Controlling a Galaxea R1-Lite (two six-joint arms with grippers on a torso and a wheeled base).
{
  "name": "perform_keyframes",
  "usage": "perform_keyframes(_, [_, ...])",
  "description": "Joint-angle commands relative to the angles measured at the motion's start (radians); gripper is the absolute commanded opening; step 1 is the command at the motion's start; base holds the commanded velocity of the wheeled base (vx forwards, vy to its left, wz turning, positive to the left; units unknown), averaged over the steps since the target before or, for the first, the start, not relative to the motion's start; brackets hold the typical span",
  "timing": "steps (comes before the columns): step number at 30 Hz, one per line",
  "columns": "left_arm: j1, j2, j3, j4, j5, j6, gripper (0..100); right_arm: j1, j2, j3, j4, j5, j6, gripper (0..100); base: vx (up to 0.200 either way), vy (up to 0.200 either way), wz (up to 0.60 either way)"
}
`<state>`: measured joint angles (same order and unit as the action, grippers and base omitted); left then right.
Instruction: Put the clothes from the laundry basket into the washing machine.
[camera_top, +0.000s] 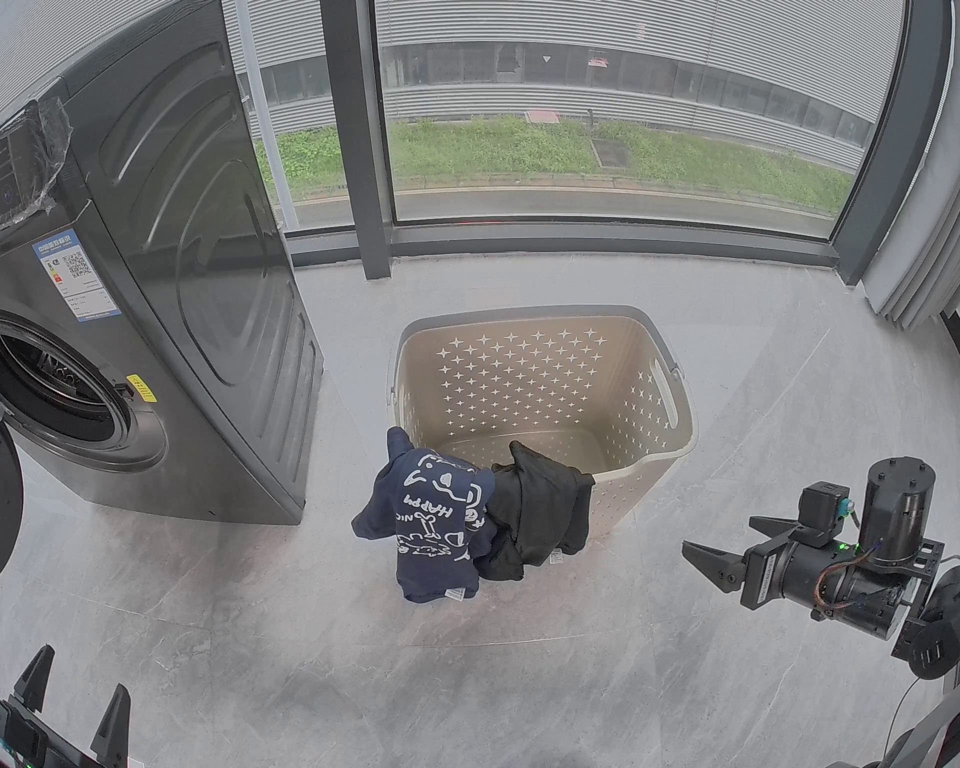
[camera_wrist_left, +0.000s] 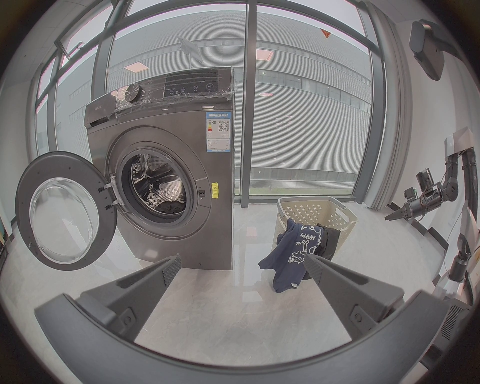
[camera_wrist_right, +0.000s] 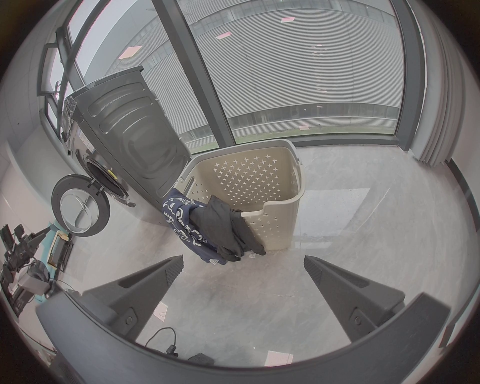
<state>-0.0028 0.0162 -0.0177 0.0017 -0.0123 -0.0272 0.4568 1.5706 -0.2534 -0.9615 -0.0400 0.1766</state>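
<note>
Perforated beige laundry basket (camera_top: 668, 404): soft navy printed top (camera_top: 430, 520) and black garment (camera_top: 537, 508) draped over its rim. Washing machine (camera_top: 200, 300) beside it, door (camera_wrist_left: 65, 210) open. Left gripper (camera_top: 78, 682), right gripper (camera_top: 742, 546): jaws wide, empty.

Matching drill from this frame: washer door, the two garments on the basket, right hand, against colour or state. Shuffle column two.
Column one
1. washing machine door
2. printed garment
3. plain garment
4. right hand

Column two
A. black, draped over the laundry basket rim
B. fingers apart, holding nothing
C. swung wide open
D. navy, draped over the basket rim

Pairs: 1-C, 2-D, 3-A, 4-B
</note>
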Motion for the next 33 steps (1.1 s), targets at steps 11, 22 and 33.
perform_keyframes(11, [0.0, -0.005, 0.016, 0.0, 0.0, 0.001, 100, 0.112, 0.121, -0.099, 0.0, -0.08, 0.083, 100, 0.0, 0.0, 0.0])
perform_keyframes(22, [0.0, -0.005, 0.016, 0.0, 0.0, 0.001, 100, 0.137, 0.22, -0.164, -0.002, -0.081, 0.086, 100, 0.0, 0.0, 0.0])
perform_keyframes(33, [0.0, -0.005, 0.016, 0.0, 0.0, 0.0, 100, 0.137, 0.381, -0.283, -0.02, -0.083, 0.107, 100, 0.0, 0.0, 0.0])
